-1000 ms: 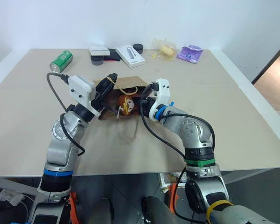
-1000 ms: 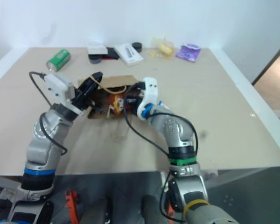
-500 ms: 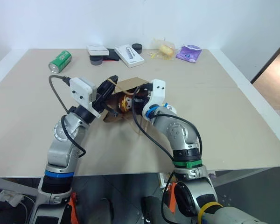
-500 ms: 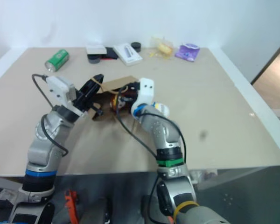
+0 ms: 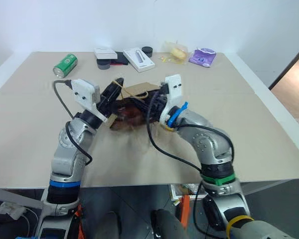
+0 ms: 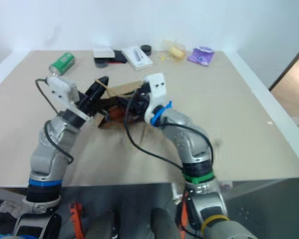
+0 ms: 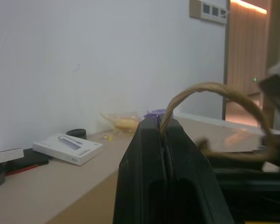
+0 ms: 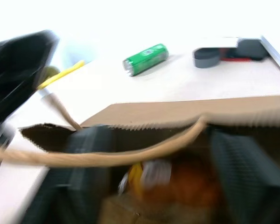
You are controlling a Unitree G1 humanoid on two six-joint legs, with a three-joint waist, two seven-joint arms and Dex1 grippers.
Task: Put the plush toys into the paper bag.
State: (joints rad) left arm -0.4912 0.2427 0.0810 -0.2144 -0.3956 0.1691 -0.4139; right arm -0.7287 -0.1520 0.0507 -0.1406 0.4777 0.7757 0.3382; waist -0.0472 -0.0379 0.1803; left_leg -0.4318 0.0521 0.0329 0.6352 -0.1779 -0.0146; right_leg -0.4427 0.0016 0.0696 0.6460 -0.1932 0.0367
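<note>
The left tool is clenched on the twine handle, holding the paper bag open at mid-counter. The right tool sits at the bag's mouth with its fingers spread wide and nothing between them, and a blur of brown and yellow plush toy lies inside the bag just beyond them. It looks like a reach for the toy, with the fingers opening to grip it. Next, the right tool should close on the toy and back out without snagging the other twine loop across its path, while the left keeps its grip steady.
</note>
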